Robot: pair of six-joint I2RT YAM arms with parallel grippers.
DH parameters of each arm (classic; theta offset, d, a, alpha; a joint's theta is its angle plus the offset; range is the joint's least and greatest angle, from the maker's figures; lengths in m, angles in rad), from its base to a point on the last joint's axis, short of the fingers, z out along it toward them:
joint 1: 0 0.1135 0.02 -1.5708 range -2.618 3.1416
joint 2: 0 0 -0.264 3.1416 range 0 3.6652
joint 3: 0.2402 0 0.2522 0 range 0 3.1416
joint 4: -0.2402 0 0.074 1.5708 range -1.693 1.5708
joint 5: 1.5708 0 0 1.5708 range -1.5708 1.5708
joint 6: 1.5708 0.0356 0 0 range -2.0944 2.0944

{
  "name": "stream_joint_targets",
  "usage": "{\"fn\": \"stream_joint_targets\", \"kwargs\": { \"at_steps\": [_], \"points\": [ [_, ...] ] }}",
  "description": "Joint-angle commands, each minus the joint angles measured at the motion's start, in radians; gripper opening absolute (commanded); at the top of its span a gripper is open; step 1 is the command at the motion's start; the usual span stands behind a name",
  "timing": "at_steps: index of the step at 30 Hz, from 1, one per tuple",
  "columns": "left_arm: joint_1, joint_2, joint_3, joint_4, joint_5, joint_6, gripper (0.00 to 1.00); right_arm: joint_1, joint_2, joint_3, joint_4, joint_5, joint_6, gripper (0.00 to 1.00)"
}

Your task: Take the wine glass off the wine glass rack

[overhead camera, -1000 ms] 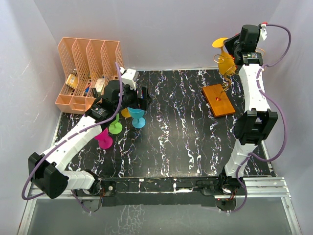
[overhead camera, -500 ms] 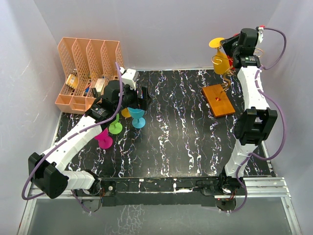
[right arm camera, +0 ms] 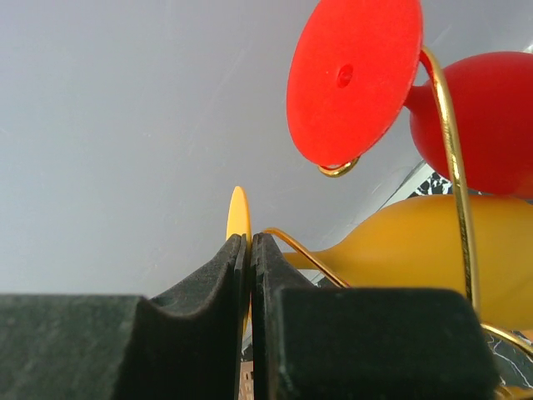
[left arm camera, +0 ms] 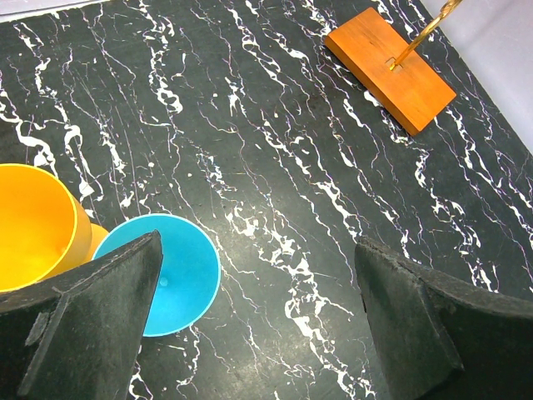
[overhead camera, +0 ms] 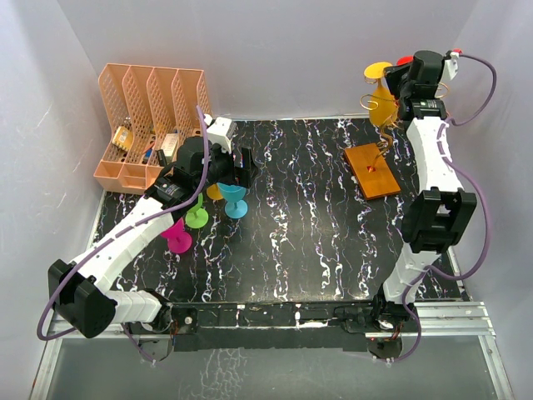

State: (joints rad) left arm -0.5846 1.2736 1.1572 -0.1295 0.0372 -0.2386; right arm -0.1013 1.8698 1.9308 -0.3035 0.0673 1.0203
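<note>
R gripper (right arm camera: 246, 250) clenched on foot rim of yellow wine glass (right arm camera: 400, 246) | glass was up at wire arms of wine glass rack (overhead camera: 374, 171), back-right, beside red glass (right arm camera: 354, 79) | L gripper (left arm camera: 258, 243) released, empty, above blue glass (left arm camera: 181, 275)

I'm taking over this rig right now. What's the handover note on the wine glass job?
Left hand open above the blue glass. Right hand shut on the yellow wine glass by its foot, up at the top wires of the wine glass rack, where a red glass hangs. Done: glass gripped. Left: draw it clear of the wires (unclear if free yet), set it down.
</note>
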Motion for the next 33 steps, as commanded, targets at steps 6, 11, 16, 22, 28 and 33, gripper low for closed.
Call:
{"fn": "stream_joint_targets", "kwargs": {
  "at_steps": [6,11,16,22,28,33],
  "points": [
    [0.005,-0.012,0.015,0.007,0.001,0.005,0.97,-0.007,-0.165,-0.082,0.072,0.042,0.065,0.08],
    [0.005,-0.009,0.015,0.005,0.002,0.005,0.97,-0.007,-0.229,-0.163,0.077,-0.008,0.101,0.08],
    [0.005,-0.01,0.014,0.005,0.001,0.006,0.97,-0.008,-0.253,-0.201,0.107,-0.116,0.08,0.08],
    [0.005,-0.01,0.013,0.007,0.001,0.005,0.97,-0.008,-0.238,-0.207,0.168,-0.339,0.04,0.08],
    [0.004,-0.009,0.012,0.01,0.004,0.004,0.97,-0.001,-0.21,-0.252,0.487,-0.818,0.063,0.08],
    [0.004,-0.017,0.009,0.016,0.006,0.001,0.97,0.046,-0.234,-0.25,0.534,-0.983,0.059,0.08]
  ]
}}
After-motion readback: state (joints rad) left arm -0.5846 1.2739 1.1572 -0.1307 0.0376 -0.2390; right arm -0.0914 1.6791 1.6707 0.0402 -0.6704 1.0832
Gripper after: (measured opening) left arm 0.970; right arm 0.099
